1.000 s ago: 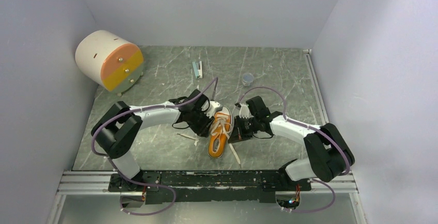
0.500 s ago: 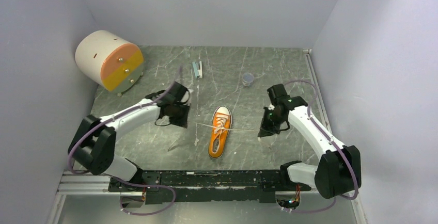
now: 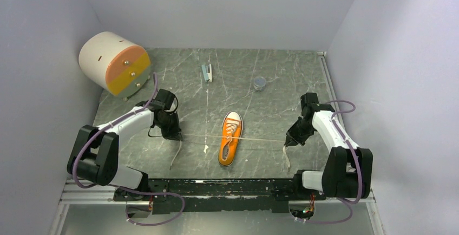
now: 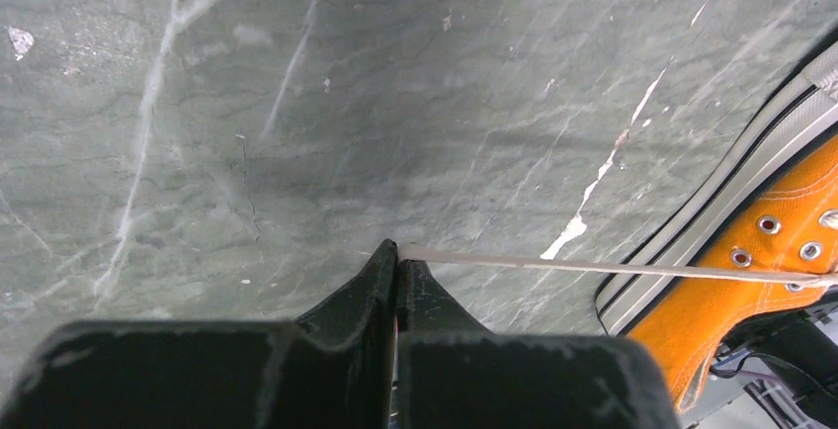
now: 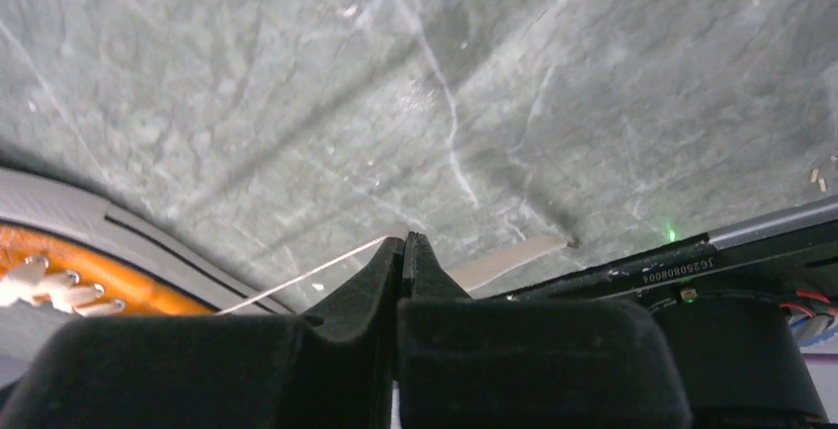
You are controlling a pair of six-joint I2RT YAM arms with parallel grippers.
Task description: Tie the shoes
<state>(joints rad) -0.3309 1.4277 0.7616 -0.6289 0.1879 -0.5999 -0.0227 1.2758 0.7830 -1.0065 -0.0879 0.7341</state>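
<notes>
An orange sneaker [image 3: 230, 138] is seen lying near the middle of the grey marbled table [image 3: 270, 105], set lengthwise with one end toward the arms' bases and tilted slightly to the right at its far end. It is flanked by the two arms, which are spread well apart to either side.

The left lace [image 3: 203, 136] is drawn taut across the tabletop and is pinched at the tip of the left gripper [image 3: 177, 136], whose jaws are pressed together on it. In the left wrist view the same lace [image 4: 613, 267] is shown running straight from the closed fingertips of the gripper [image 4: 396, 256] to the eyelets of the sneaker [image 4: 761, 281]. A slack tail is left trailing from this gripper toward the near edge.

The right lace [image 3: 262, 139] is stretched the opposite way and is clamped in the right gripper [image 3: 288, 142], its jaws likewise closed on the strand. In the right wrist view the lace [image 5: 306, 273] is seen leading from the gripper [image 5: 406, 244] down to the sneaker [image 5: 89, 286], and a flat loose end is seen lying on the table just beyond the fingertips.

Together the two laces are held in a nearly straight line across the shoe.

A white drum with an orange and yellow face [image 3: 113, 63] is placed at the far left corner. A small blue and white item [image 3: 207, 73] and a small round cap [image 3: 260, 83] are left toward the back of the table.
</notes>
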